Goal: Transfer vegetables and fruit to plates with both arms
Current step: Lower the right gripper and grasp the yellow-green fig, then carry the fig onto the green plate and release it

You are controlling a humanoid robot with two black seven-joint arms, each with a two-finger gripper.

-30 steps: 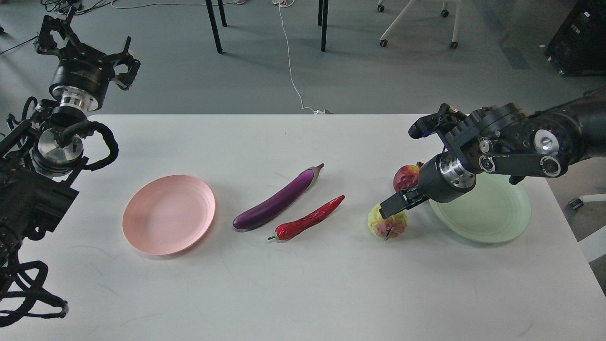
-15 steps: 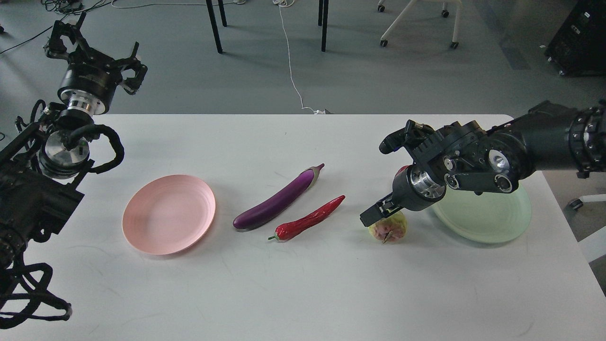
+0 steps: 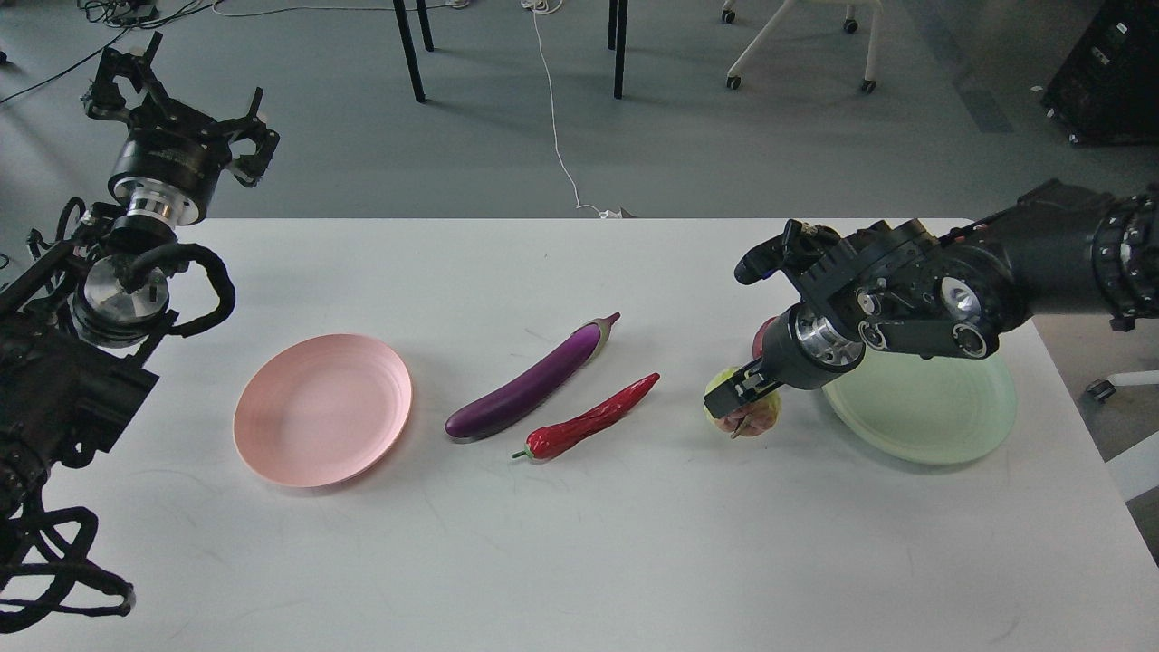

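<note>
Since 0.5 s ago, right gripper (image 3: 741, 395) shifted slightly right; fingers closed around bumpy fruit (image 3: 744, 413) beside mint plate (image 3: 933, 426). Pink plate (image 3: 323, 420) and mint plate both hold nothing. Left gripper (image 3: 177, 104) spread wide, beyond the table (image 3: 579, 543).

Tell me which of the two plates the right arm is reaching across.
The pale mint green ridged plate, partly covered by the right arm; the salmon pink ridged plate lies uncovered far to the left.

Eggplant (image 3: 534, 378), chili (image 3: 589, 421) parallel between plates (image 3: 299, 453).
</note>
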